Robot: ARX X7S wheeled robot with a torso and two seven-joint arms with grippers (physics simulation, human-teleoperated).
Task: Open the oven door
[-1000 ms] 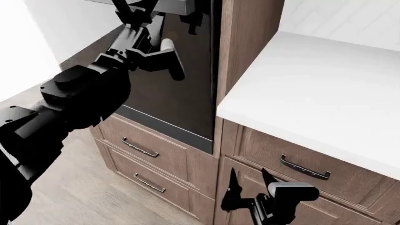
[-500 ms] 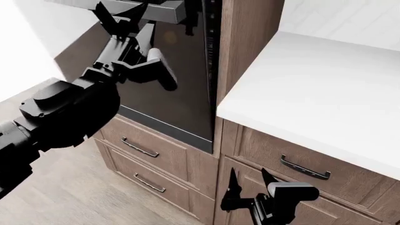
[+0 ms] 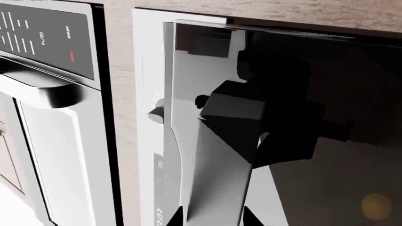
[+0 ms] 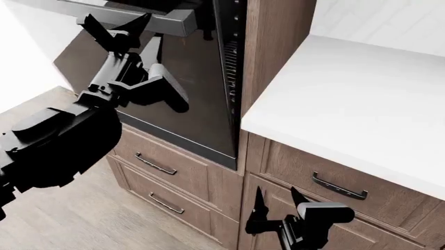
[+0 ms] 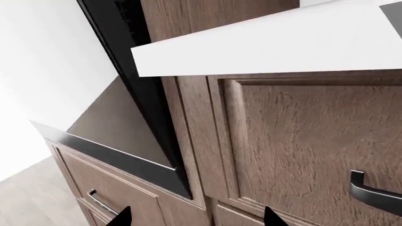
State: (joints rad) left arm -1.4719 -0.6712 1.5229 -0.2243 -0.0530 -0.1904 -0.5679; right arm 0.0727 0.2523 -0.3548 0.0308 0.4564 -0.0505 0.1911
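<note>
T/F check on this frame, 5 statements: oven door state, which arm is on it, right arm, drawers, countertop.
1. The oven door is tilted out from the cabinet, part-open. True.
2. The right gripper is at the door's bar handle. False: the left gripper is at the bar handle; the right one hangs low by the drawers.
3. The right gripper's jaws are apart and hold nothing. True.
4. The drawer below the oven is pulled out. False: it sits shut, flush with its frame.
5. The white countertop carries a pot. False: no pot shows on it.

Glossy black oven door with grey handle, brown wood-grain drawers, white countertop
</note>
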